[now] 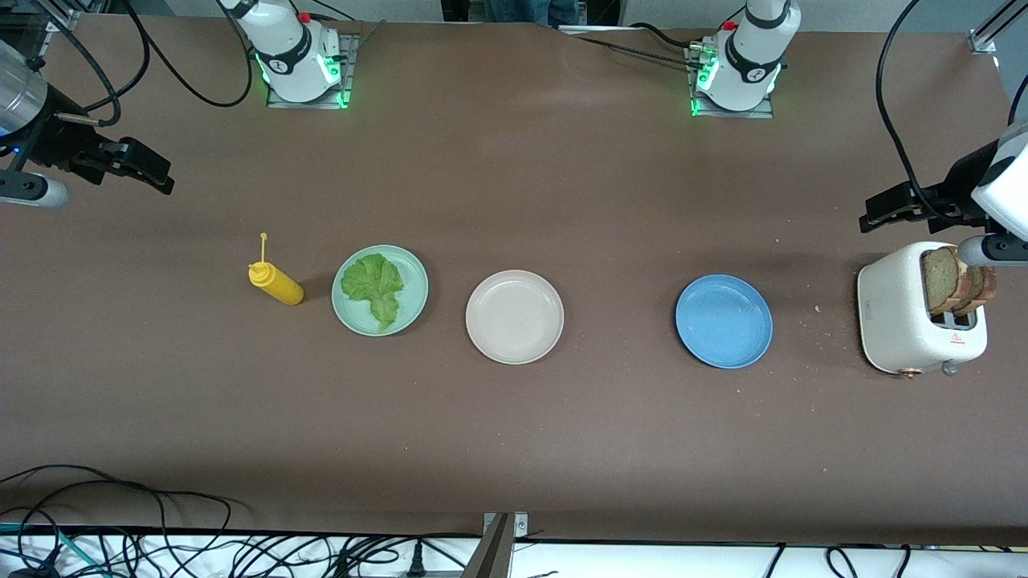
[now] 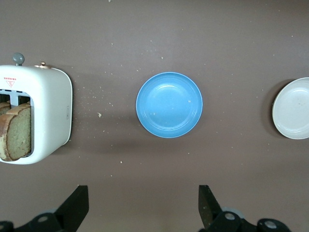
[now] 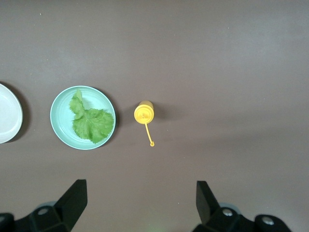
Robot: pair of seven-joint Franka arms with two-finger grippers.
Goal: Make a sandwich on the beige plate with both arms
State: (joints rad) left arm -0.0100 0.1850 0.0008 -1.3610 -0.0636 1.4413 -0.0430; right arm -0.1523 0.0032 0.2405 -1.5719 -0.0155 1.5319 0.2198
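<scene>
Brown table [image 1: 514,449], crumbs, cables along edge

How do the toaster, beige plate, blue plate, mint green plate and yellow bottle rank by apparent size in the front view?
1. Toaster, largest.
2. Beige plate, blue plate and mint green plate: too alike to rank.
3. Yellow bottle, smallest.

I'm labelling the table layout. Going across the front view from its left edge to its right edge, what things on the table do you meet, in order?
yellow squeeze bottle → mint green plate holding the lettuce leaf → beige plate → blue plate → white toaster with the bread slices standing in it.
</scene>
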